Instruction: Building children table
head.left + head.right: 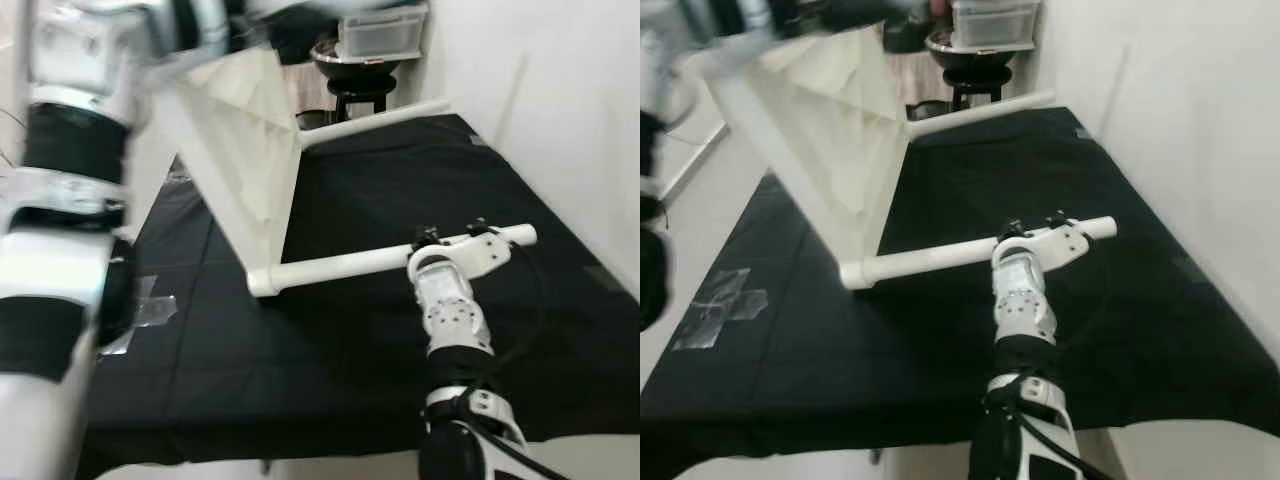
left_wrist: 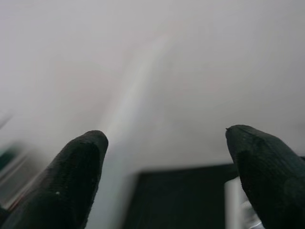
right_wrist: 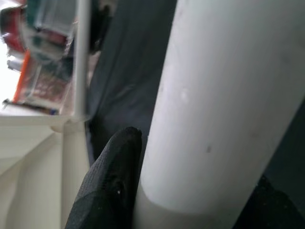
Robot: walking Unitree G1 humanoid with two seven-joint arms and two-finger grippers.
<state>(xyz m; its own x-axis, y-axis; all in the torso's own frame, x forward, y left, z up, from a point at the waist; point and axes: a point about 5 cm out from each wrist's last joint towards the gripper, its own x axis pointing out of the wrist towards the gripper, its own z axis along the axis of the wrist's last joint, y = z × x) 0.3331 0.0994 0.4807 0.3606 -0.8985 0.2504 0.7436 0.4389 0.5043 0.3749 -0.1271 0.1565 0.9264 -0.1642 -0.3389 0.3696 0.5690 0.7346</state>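
A white children's table lies on its side on a black sheet (image 1: 400,180), its top panel (image 1: 245,150) standing up on edge. One white leg (image 1: 340,265) runs low along the sheet toward the right, and another leg (image 1: 375,120) juts out farther back. My right gripper (image 1: 455,240) is shut on the near leg close to its free end; the right wrist view shows that leg (image 3: 224,95) pressed against a black finger (image 3: 112,186). My left arm (image 1: 80,150) is raised at the upper left, blurred. Its gripper (image 2: 167,143) is open with nothing between the fingers (image 2: 83,162).
Grey tape patches (image 1: 150,310) are stuck on the sheet at the left. Behind the sheet stands a black stool (image 1: 360,95) with a dark bowl and a clear plastic box (image 1: 385,30). A white wall (image 1: 560,100) runs along the right side.
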